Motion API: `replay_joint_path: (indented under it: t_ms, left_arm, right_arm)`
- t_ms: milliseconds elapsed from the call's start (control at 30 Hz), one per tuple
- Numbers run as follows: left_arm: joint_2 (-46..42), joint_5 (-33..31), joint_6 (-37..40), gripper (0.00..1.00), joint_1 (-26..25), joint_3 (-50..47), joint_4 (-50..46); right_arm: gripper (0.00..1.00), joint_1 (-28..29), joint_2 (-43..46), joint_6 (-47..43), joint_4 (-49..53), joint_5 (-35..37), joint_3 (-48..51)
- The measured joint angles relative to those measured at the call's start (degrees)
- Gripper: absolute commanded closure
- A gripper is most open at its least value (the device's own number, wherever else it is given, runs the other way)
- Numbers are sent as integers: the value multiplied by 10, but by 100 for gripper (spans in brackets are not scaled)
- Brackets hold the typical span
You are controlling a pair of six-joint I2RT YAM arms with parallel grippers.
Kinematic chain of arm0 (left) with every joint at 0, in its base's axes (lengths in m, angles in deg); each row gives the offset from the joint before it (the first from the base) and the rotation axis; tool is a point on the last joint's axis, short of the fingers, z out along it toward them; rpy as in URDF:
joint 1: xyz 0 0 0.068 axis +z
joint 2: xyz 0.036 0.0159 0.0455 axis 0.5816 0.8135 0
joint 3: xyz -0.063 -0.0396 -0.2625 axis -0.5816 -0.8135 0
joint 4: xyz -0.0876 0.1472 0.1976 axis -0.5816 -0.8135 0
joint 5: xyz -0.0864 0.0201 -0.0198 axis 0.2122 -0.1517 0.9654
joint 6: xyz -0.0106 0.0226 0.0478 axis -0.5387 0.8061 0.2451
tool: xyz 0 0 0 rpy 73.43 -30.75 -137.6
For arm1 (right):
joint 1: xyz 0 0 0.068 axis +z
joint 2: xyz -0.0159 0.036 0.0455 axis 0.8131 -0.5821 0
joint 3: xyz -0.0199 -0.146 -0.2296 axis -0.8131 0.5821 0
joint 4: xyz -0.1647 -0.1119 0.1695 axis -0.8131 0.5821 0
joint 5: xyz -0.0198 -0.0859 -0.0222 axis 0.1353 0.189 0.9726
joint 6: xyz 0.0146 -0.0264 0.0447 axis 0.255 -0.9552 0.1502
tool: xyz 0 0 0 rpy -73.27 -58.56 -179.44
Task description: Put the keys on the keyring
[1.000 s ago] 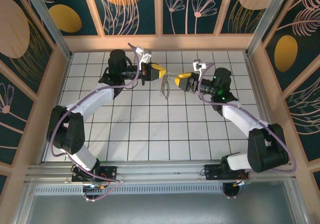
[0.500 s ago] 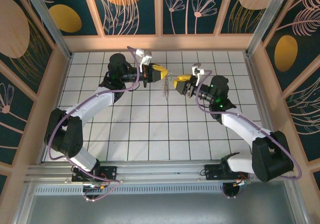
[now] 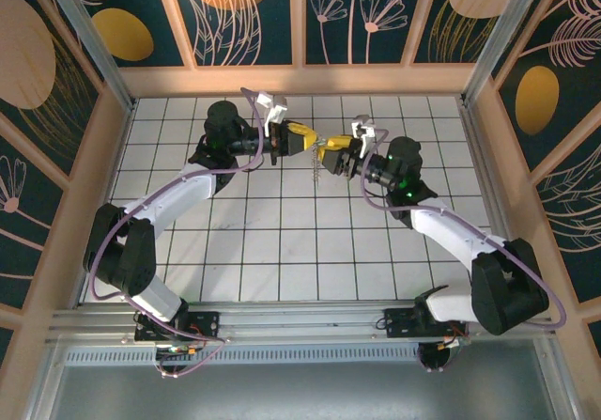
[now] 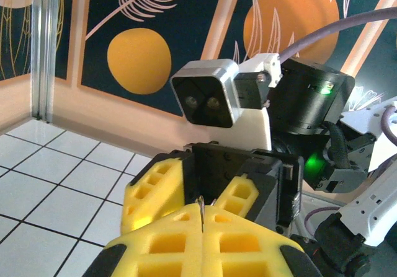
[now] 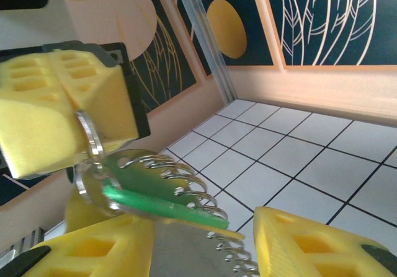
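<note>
Top external: left claw (image 3: 305,139) and right claw (image 3: 330,153) nearly tip to tip above far part of tiled counter (image 3: 282,251); keyring (image 3: 313,163) dangles between them, off counter. Right wrist: left claw pads clamped tight on keyring wire; green-headed key (image 5: 155,204) and coiled silvery bits (image 5: 186,171) hang from it. Right claw half-wide, fingers either side of green-headed key, contact unclear.

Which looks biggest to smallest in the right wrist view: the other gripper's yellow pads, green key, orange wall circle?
1. yellow pads of the left gripper
2. green key
3. orange wall circle; it's far back, so true size is unsure.
</note>
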Motion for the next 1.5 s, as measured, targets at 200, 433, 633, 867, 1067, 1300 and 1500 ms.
replay_joint_path:
  t_ms: [200, 433, 633, 867, 1067, 1300, 1500]
  left_arm:
    - [0, 0, 0, 100, 0, 0, 0]
    - [0, -2, 0, 100, 0, 0, 0]
    - [0, 0, 0, 100, 0, 0, 0]
    - [0, 0, 0, 100, -3, 0, 0]
    - [1, 5, 0, 100, -5, 0, 0]
    - [1, 5, 0, 100, -6, 0, 0]
    - [1, 4, 0, 100, -7, 0, 0]
  right_arm:
    - [75, 3, -6, -8, 1, -5, -1]
    - [100, 8, 0, -31, 18, -37, 0]
    - [100, 9, 17, -45, 40, -44, 1]
    - [100, 11, 17, -58, 65, -61, 1]
    - [100, 27, -4, -79, 96, -71, -16]
    - [100, 29, -6, -90, 106, -70, -21]
    - [71, 27, -5, -90, 111, -65, -21]
